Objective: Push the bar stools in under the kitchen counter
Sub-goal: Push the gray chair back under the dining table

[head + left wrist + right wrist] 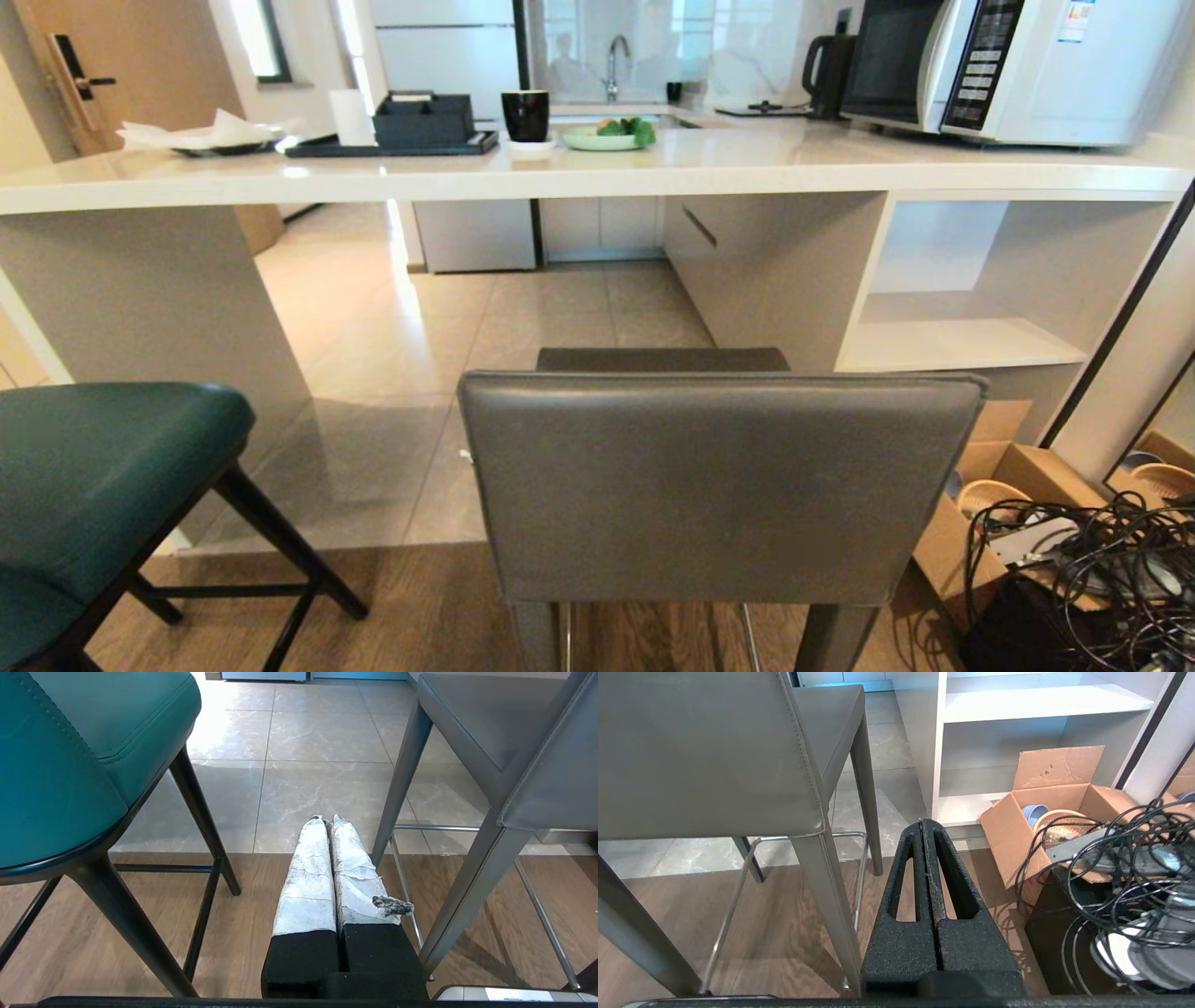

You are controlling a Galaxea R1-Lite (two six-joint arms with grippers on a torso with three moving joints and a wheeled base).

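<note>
The grey bar stool (719, 485) stands straight ahead with its rectangular back toward me, seat short of the kitchen counter (597, 173). The teal bar stool (93, 467) with black legs stands at the lower left, also out from the counter. Neither arm shows in the head view. My left gripper (326, 820) hangs low over the wood floor between the teal stool (70, 756) and the grey stool (514, 751), shut with nothing in it. My right gripper (922, 822) hangs low beside the grey stool (714, 756), shut and empty.
An open cardboard box (1018, 485) and a tangle of black cables (1111, 569) sit on the floor at the right. A white shelf unit (962, 317) fills the counter's right end. A microwave (1018, 65), tray, cup and plate stand on the counter. Tile floor lies beneath it.
</note>
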